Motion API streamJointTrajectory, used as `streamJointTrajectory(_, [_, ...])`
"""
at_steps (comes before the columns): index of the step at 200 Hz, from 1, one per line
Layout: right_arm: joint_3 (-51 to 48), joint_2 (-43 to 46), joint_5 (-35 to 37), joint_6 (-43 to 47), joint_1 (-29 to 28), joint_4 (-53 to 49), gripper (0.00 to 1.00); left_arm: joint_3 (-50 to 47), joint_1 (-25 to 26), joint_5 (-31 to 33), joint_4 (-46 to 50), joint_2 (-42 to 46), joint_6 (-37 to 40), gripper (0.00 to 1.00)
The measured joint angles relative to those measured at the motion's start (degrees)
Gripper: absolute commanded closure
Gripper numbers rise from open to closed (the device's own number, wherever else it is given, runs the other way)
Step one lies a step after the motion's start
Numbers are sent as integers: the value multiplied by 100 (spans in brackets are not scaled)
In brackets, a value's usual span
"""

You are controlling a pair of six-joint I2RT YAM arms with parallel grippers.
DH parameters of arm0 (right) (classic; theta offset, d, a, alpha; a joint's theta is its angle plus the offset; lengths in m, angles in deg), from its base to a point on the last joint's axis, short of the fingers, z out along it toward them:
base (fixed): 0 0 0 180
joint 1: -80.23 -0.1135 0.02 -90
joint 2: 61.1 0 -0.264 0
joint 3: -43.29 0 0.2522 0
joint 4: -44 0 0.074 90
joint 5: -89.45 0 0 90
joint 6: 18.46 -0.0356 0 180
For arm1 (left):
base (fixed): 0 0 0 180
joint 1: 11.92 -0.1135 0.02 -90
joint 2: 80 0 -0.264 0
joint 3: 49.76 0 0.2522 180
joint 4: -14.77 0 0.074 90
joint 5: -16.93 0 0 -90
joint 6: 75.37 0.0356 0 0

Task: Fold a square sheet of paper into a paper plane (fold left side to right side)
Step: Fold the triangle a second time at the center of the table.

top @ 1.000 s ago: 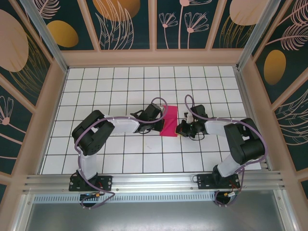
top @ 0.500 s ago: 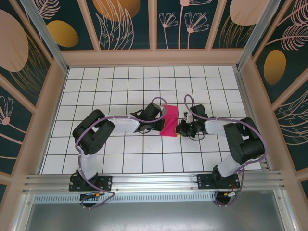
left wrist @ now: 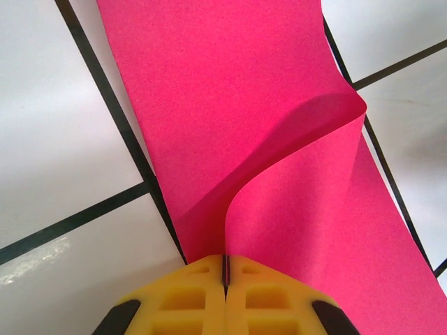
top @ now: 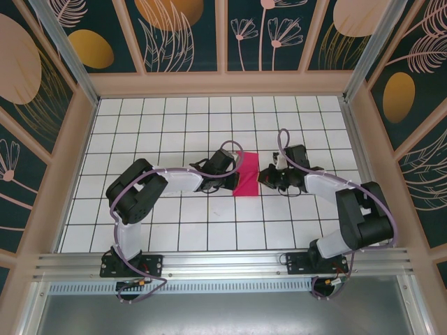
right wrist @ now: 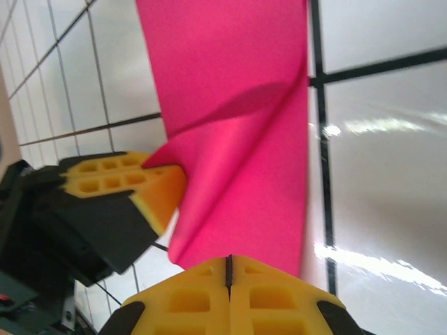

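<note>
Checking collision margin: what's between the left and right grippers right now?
The square sheet of paper, seen from the top camera: left gripper at its left edge, right gripper at its right edge.

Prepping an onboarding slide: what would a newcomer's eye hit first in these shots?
The vivid pink paper at the middle of the white grid table, a narrow strip with one layer curling up. Next, the two arms reaching in from either side: the left gripper is shut with that curl running into its closed yellow jaws, and the right gripper is shut at the paper's other side.
</note>
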Motion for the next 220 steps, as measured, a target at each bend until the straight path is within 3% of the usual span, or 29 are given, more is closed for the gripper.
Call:
streamJointTrajectory(103, [1003, -1390, 103, -225, -577, 328, 96, 9, 0, -9, 0, -11, 26, 96])
streamJointTrajectory(220, [1099, -1613, 616, 66, -605, -33, 96, 105, 0, -20, 11, -76, 68, 95])
